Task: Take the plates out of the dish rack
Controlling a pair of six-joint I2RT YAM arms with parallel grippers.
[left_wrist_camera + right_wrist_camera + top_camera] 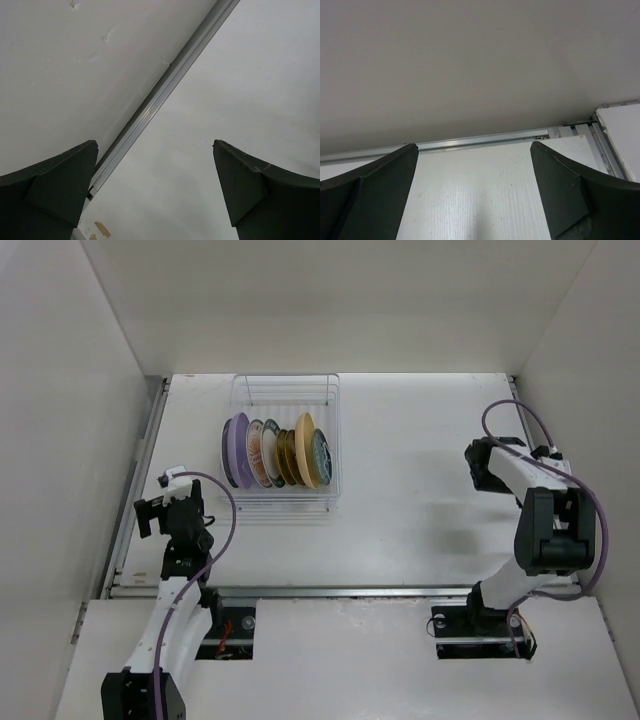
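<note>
The white wire dish rack (287, 390) stands at the back middle-left of the table. Several plates stand on edge in it: lavender (236, 450) at the left, then a white-orange patterned one (257, 453), a dark teal-rimmed one (272, 452), a brown-gold one (288, 455), a yellow one (305, 449) and a teal patterned one (321, 457). My left gripper (160, 508) is open and empty near the table's left edge, left of the rack; its dark fingers (60, 185) show over bare table. My right gripper (482, 462) is open and empty at the far right, its fingers (570, 190) over bare table.
White walls close in the table at the left, back and right. A metal rail (155, 100) runs along the left edge, and another rail (480, 141) along the wall ahead of the right gripper. The arm bases (225, 625) sit at the near edge.
</note>
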